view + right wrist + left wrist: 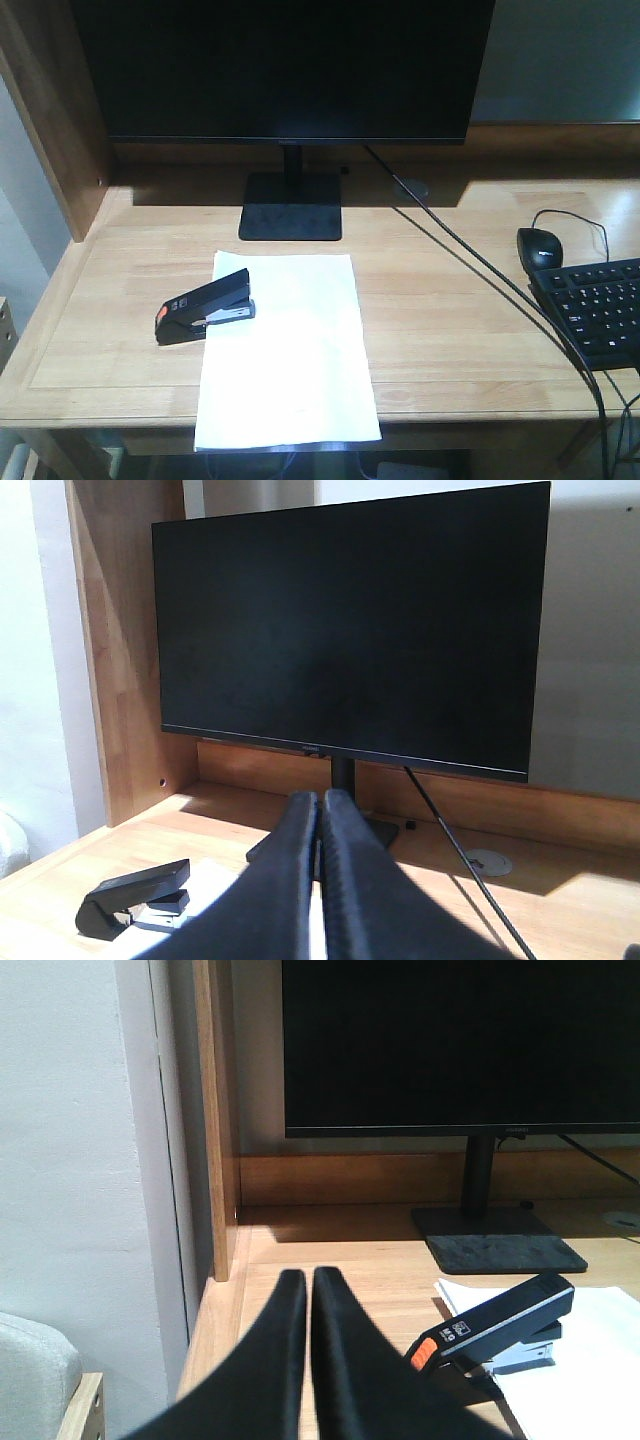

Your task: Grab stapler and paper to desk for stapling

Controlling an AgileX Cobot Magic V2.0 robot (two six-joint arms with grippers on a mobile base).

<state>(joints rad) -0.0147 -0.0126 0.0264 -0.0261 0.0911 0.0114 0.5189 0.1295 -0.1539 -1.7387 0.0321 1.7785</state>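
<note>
Black stapler (205,308) sits at nine o'clock of the white paper (285,350), its front end overlapping the sheet's left edge, orange patch pointing to the near left. Paper lies on the light-wood bench (450,330), overhanging the near edge at six o'clock. Left claw (308,1305) and right claw (322,825) are both clenched, grasping nothing. Keyboard (595,310) lies at three o'clock.
</note>
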